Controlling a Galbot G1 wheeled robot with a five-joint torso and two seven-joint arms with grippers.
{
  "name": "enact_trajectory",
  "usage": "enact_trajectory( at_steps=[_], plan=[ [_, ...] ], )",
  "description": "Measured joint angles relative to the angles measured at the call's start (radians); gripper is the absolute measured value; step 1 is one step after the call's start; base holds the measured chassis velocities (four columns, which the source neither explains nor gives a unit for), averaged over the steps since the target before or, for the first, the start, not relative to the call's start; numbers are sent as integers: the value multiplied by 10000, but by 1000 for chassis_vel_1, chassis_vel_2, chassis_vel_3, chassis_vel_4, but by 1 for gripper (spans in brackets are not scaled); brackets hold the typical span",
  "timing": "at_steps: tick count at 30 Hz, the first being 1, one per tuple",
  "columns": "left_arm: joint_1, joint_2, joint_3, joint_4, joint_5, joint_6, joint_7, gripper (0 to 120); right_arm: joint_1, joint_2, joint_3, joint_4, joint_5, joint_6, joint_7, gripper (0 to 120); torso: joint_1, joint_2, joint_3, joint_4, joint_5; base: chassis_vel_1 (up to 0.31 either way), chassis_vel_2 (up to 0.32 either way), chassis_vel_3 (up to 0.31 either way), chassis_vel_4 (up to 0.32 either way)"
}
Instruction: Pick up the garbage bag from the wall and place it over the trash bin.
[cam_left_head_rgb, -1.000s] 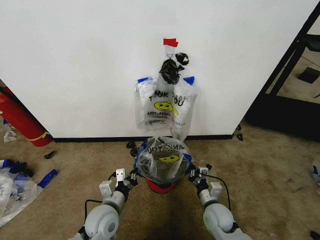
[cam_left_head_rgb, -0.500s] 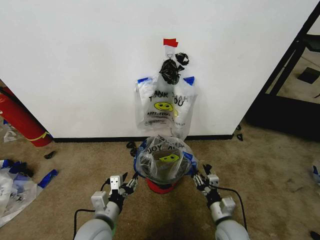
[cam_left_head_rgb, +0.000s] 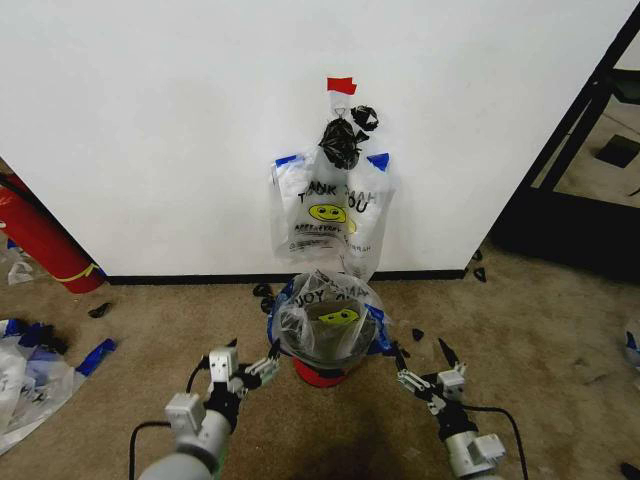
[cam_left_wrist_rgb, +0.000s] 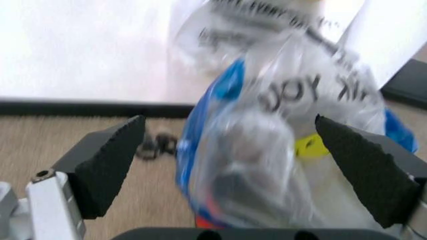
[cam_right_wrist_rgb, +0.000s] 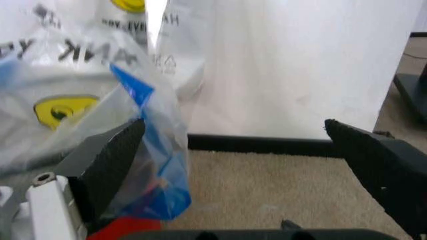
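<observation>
**Two open hands flank a bagged bin below a white wall**

Two robot hands sit low over the brown carpet floor (cam_left_head_rgb: 540, 320), nearest the camera. The left hand (cam_left_head_rgb: 252, 369) is just beside the near left side of the trash bin (cam_left_head_rgb: 322, 372), its fingers spread apart and holding nothing. The right hand (cam_left_head_rgb: 424, 366) is near the bin's right side, a little apart from it, its fingers also spread wide and empty.

Between the hands stands the small round bin with a red base. The garbage bag (cam_left_head_rgb: 328, 312), thin see-through plastic with a yellow smiley face, black lettering and blue trim, is draped over the bin's top and puffs up above its rim. In the left wrist view the bag (cam_left_wrist_rgb: 280, 135) lies between the two dark open fingers; in the right wrist view the bag's blue-trimmed edge (cam_right_wrist_rgb: 143, 150) is just beside one finger.

Behind the bin rises the wall (cam_left_head_rgb: 150, 120), plain white with a narrow black baseboard. More smiley bags (cam_left_head_rgb: 325, 212) hang on it above the bin, under a black knotted bundle (cam_left_head_rgb: 342, 140) and a red tape strip (cam_left_head_rgb: 341, 85). A red cylinder (cam_left_head_rgb: 35, 240) leans at the far left.
</observation>
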Motion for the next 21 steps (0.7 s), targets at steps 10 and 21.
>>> enact_trajectory(
  at_steps=[10, 21],
  plan=[
    [-3295, 1977, 531, 930, -2660, 569, 618, 100, -549, 71, 477, 572, 250, 230, -209, 100, 1, 0, 2, 5, -2, 0, 0, 0, 0],
    [-7639, 2391, 2961, 2676, -4089, 1355, 1497, 100, -629, 360, 527, 679, 38, 235, -281, 100, 1, 0, 2, 5, 1, 0, 0, 0, 0]
  ],
)
